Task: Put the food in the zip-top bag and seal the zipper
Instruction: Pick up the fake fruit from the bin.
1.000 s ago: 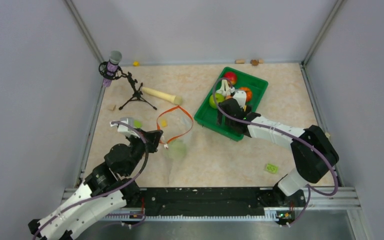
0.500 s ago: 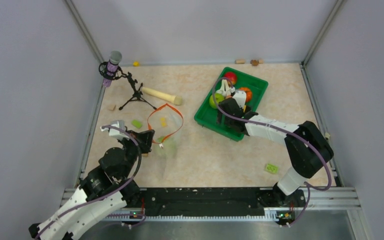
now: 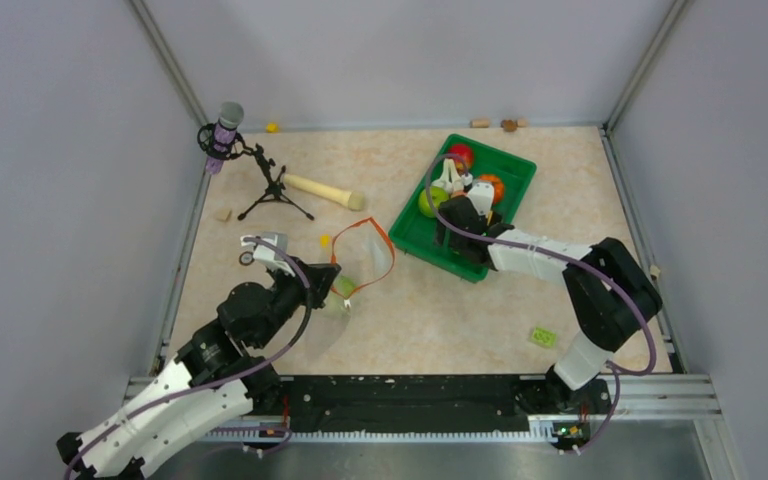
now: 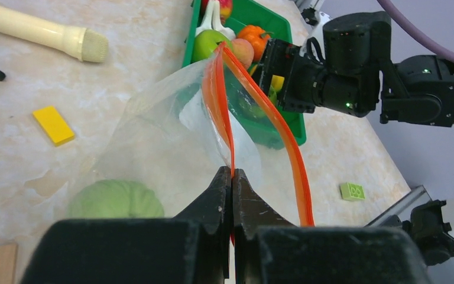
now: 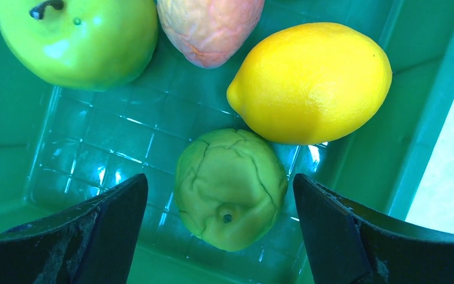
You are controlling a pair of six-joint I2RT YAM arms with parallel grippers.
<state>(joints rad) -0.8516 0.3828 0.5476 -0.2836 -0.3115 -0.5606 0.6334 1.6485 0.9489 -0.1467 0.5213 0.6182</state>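
My left gripper [image 4: 232,173] is shut on the orange-red zipper [image 4: 220,100] of the clear zip-top bag [image 4: 153,142] and holds its mouth up, facing the green tray [image 3: 432,255]. A pale green cabbage [image 4: 115,200] lies inside the bag. My right gripper [image 5: 217,183] is open, low in the tray, its jaws on either side of a wrinkled green fruit [image 5: 230,186] without touching it. A yellow lemon [image 5: 310,80], a green apple [image 5: 77,38] and a peach [image 5: 210,26] lie beside it. A red apple [image 3: 461,155], an orange pumpkin [image 3: 492,186] and white garlic [image 3: 447,178] also sit in the tray.
A cream microphone and a microphone on a black tripod [image 3: 275,190] stand at the back left. A yellow block [image 3: 326,241], a small wooden block [image 3: 223,214] and a green brick [image 3: 542,337] lie on the table. Grey walls enclose three sides.
My left gripper swung left, then back to the right with the bag, so the bag's mouth now stands nearer the tray. The right gripper has hardly moved.
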